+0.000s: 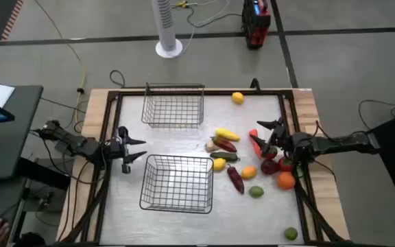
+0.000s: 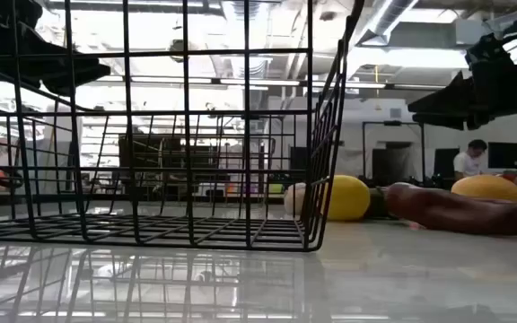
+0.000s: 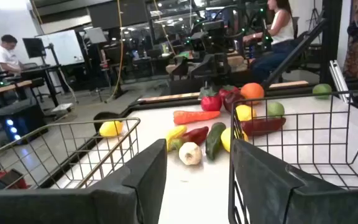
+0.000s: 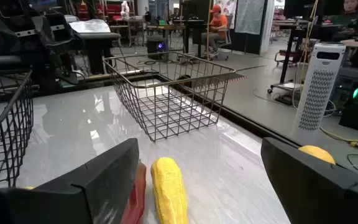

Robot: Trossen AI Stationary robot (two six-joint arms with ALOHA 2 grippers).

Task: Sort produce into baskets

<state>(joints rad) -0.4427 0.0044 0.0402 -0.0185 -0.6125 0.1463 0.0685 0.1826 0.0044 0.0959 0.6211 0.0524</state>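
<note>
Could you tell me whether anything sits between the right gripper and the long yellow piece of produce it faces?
Nothing visible does. The right gripper, open, faces the long yellow piece across bare tabletop, with a long red piece lying alongside it, not in front.

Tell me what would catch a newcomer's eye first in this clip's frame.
The bright heap of produce on the table's right half, none in either wire basket: the near basket sits centre-left, the far basket behind it. The right gripper, fingers open, hovers by the long red piece; the left gripper waits open left of the near basket.
</note>
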